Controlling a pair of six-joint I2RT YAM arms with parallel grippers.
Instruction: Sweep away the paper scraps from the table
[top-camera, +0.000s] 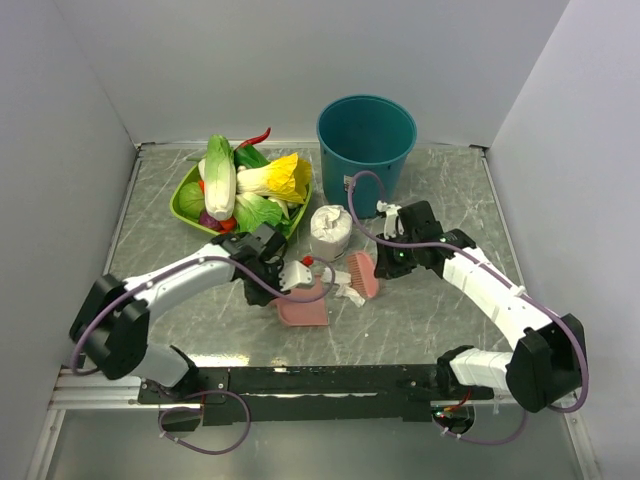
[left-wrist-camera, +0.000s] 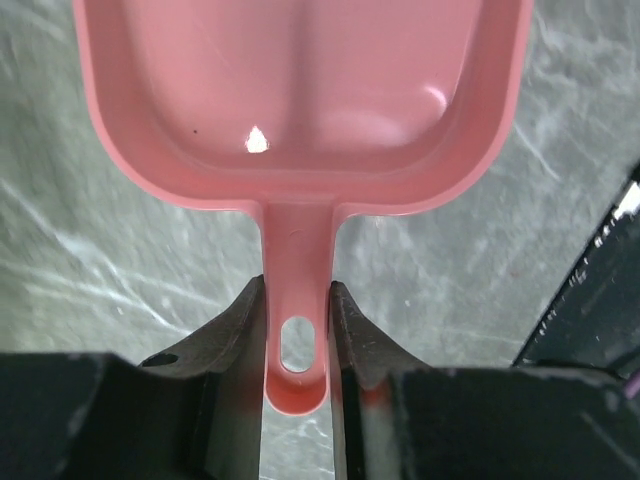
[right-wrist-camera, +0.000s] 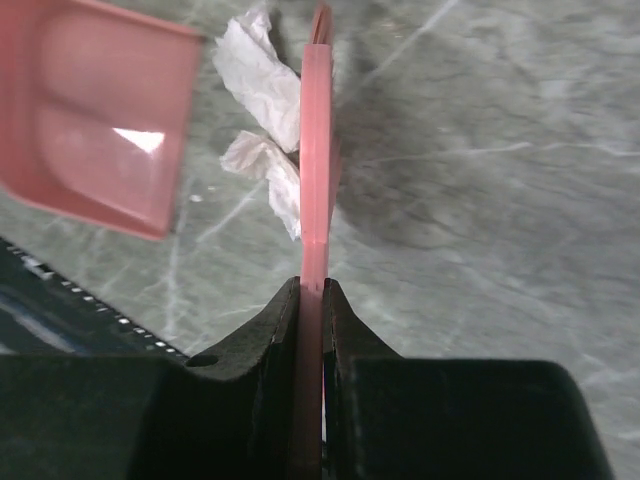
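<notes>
- Paper scraps (right-wrist-camera: 262, 85) lie touching the pink brush (right-wrist-camera: 316, 150), which is clamped in the right gripper (right-wrist-camera: 311, 300).
- The left gripper (left-wrist-camera: 297, 335) pinches the pink dustpan (left-wrist-camera: 300, 90) by its handle; next, probably, comes sweeping the scraps in.

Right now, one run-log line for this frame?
left jaws: shut on dustpan handle | right jaws: shut on brush | paper scraps: on table, between brush and dustpan | dustpan: no scraps inside

Left pincer (left-wrist-camera: 297, 300) clamps pink dustpan (left-wrist-camera: 300, 100) handle over table (left-wrist-camera: 90, 260)
</notes>
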